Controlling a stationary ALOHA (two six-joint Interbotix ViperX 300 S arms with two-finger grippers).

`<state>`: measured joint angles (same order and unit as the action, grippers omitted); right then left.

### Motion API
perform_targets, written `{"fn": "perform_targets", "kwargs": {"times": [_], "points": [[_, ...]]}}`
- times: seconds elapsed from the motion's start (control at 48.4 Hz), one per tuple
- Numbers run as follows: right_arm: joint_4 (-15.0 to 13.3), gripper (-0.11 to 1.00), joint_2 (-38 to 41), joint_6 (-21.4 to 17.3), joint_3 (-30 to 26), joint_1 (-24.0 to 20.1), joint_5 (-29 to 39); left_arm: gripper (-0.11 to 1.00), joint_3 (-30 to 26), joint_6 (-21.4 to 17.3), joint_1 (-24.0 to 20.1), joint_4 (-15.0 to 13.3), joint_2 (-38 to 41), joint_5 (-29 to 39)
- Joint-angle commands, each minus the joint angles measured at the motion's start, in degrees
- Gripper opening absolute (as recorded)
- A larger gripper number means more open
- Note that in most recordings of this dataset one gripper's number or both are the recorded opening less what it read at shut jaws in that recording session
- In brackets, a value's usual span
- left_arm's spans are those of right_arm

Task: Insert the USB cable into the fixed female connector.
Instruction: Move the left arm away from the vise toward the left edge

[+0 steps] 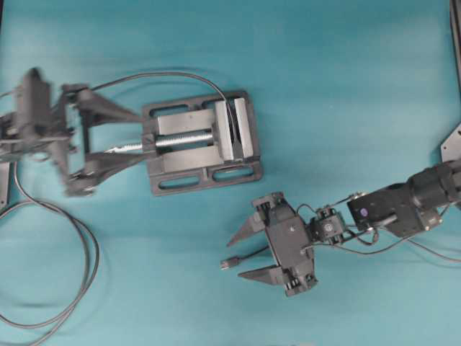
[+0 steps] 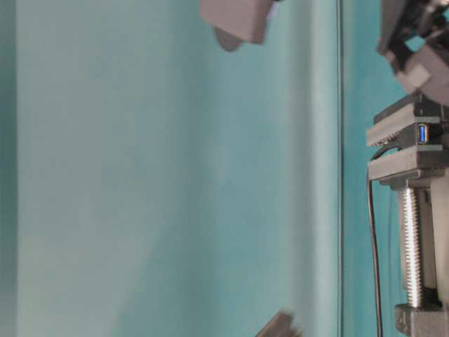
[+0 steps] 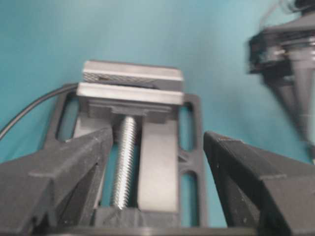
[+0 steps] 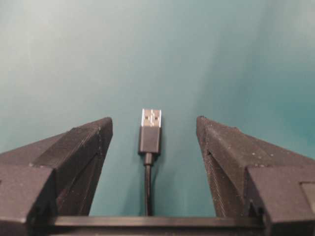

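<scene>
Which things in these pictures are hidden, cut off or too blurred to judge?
- Fixed female connector: its blue mouth shows only at table level; overhead the vise jaws hide it.
- USB cable: in the right wrist view its lead runs off the bottom edge.
- Left gripper: motion-blurred overhead.
- Right gripper: blurred, cut by the left wrist view's edge.

Teal table surface (image 1: 346, 86), plain and unpatterned. Dark grey vise (image 1: 203, 143) with silver screw (image 1: 184, 140) and cross-hatched jaw faces. Black USB cable (image 4: 149, 142), silver tip. Blue inside the fixed female connector (image 2: 422, 133), black housing. Black right gripper (image 4: 153, 147), faintly speckled. Black left gripper (image 3: 157, 162). Grey looped cable (image 1: 68, 259).
</scene>
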<state>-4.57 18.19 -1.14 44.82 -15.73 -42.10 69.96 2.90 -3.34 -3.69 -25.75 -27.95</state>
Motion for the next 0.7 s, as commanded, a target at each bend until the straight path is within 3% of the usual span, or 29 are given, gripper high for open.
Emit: {"fn": "perform_targets", "kwargs": {"times": [0.0,0.207,0.413,0.475,0.682], "points": [[0.3,0.72,0.4,-0.1,-1.5,0.4,0.6,0.88,2.2,0.0,0.4,0.1,-7.2,2.2],[2.0,0.72,1.3,0.0,-2.4,0.4,1.4,0.88,9.2,-0.2,1.5,0.1,-27.7,11.0],[3.9,0.72,1.4,-0.3,-2.2,0.3,1.5,0.88,14.3,0.4,1.7,0.1,-44.0,26.7],[4.7,0.72,1.5,-0.3,-2.1,0.3,1.5,0.88,15.4,0.1,1.7,0.1,-46.0,28.1],[6.4,0.71,2.8,-0.4,-2.7,-1.0,1.2,0.88,17.7,-1.0,2.5,0.8,-44.0,23.0]]}}
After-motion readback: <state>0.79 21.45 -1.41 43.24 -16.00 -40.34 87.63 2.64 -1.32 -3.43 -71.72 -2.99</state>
